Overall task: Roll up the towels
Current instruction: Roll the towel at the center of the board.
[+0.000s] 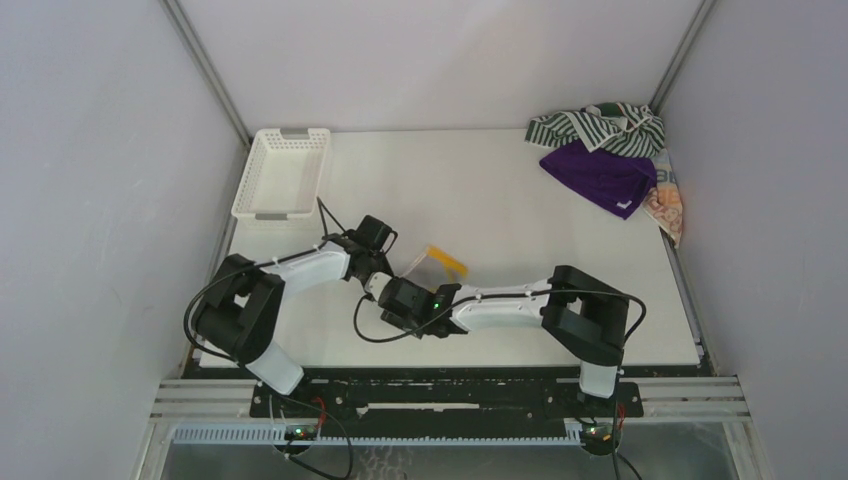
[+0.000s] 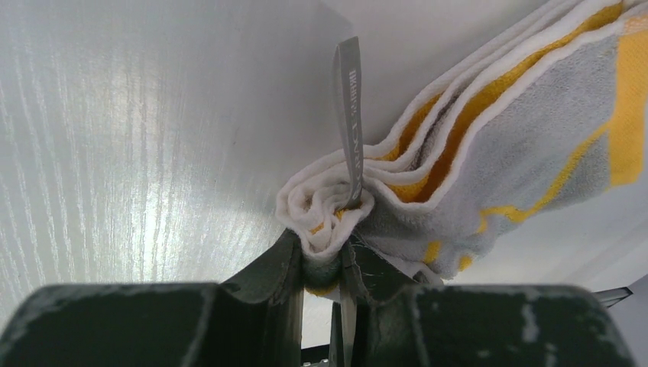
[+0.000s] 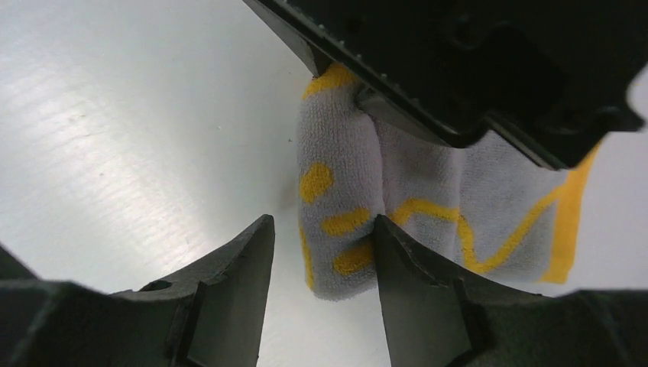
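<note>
At mid bench [image 1: 520, 215] the left claw [image 2: 322, 256] is pinching the yellow-and-white towel [image 2: 504, 145] by its rolled end; the right claw [image 3: 321, 237] is straddling it, parted, holding nothing. Soft cloth (probably unrolling easily): grip the roll.

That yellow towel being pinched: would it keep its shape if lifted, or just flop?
Probably flop: the yellow towel sags in soft folds beyond the left gripper. Its rolled end looks loose, so it may unwind if released. The fuzzy pile likely resists slipping.
</note>
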Available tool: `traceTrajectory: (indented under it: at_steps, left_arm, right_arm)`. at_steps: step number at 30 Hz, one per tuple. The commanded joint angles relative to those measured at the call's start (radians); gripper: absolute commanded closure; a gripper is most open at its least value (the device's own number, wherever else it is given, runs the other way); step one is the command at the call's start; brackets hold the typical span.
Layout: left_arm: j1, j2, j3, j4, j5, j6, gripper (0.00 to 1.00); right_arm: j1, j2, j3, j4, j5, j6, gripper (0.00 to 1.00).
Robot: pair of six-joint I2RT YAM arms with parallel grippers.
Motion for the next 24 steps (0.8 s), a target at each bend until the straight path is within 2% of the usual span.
traceTrajectory:
  at_steps: [1,6,11,14,18,24]
  left_arm:
    - [-0.005,0.024,0.028,-0.034,-0.021,0.028,0.87]
    - [0.006,0.027,0.033,-0.037,-0.025,0.032,0.85]
    - [0.031,0.001,0.036,-0.037,-0.033,0.024,0.8]
    - [0.049,-0.035,0.039,-0.039,-0.042,0.013,0.69]
    - [0.094,-0.085,0.039,-0.037,-0.048,-0.004,0.55]
    - [0.121,-0.203,-0.004,0.014,-0.068,-0.052,0.43]
  right_arm:
    - [0.024,0.039,0.033,-0.016,0.101,-0.038,0.51]
    - [0.029,0.087,0.033,-0.046,0.118,-0.03,0.6]
    - [-0.007,0.099,0.031,-0.085,0.053,0.015,0.83]
    - [-0.041,0.094,0.028,-0.098,0.0,0.047,0.95]
    - [-0.119,0.072,0.004,-0.084,-0.162,0.099,0.98]
    - [-0.298,0.025,-0.064,-0.011,-0.507,0.187,0.98]
